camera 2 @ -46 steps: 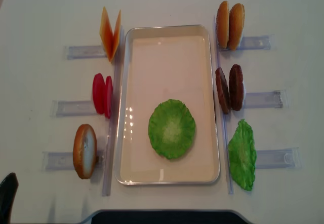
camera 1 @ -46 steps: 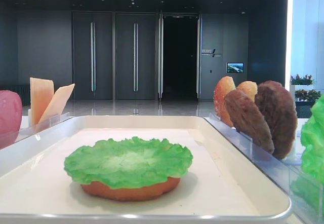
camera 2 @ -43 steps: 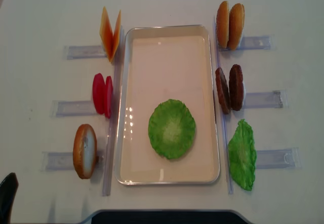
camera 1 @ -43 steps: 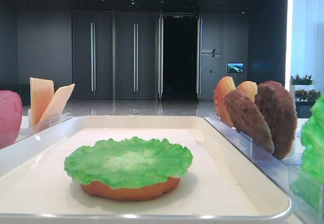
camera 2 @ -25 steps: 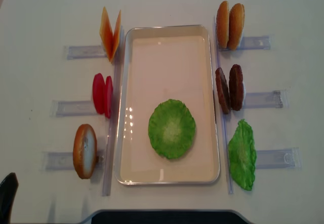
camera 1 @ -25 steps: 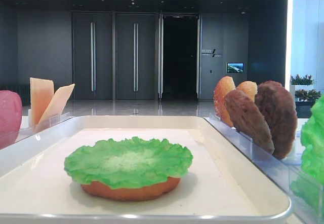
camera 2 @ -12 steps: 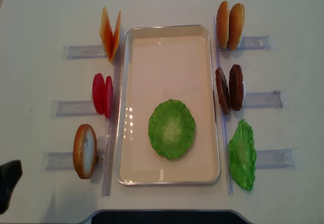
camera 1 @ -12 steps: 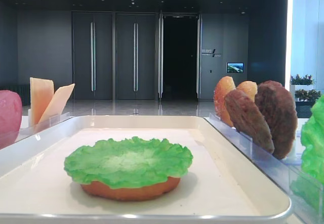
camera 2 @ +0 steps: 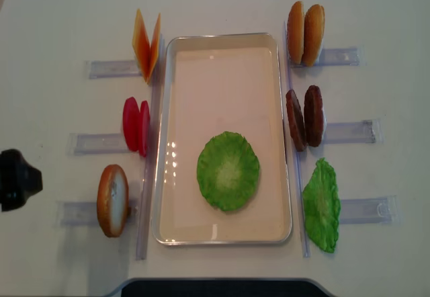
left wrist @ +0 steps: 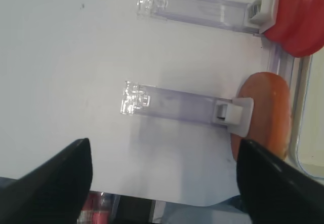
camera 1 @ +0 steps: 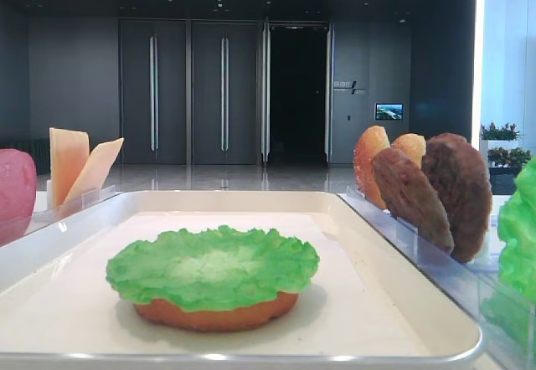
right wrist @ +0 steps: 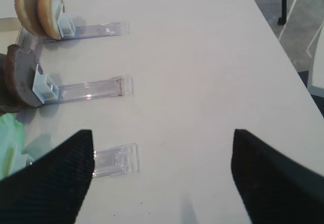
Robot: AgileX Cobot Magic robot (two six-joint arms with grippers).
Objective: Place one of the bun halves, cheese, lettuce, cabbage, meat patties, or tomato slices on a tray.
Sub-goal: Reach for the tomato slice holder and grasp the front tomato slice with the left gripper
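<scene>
On the white tray [camera 2: 163,109] a lettuce leaf [camera 2: 228,170] covers a bun half [camera 1: 213,313]. Left of the tray stand cheese [camera 2: 146,44], tomato slices [camera 2: 136,125] and a bun half [camera 2: 112,199]. To its right are two bun halves [camera 2: 306,33], meat patties [camera 2: 304,117] and a second lettuce leaf [camera 2: 321,205]. My left gripper [left wrist: 164,183] is open and empty at the table's left edge, level with the left bun half [left wrist: 263,112]. My right gripper [right wrist: 162,178] is open over bare table, right of the patties [right wrist: 17,77].
Each food group stands in a clear plastic holder [camera 2: 84,211] running outward from the tray. The holder [left wrist: 172,105] of the left bun half lies just ahead of my left fingers. The table's near edge shows below them.
My left arm has come up from the bottom left corner of the overhead view, forward along the table's left edge. The food and the tray have not moved.
</scene>
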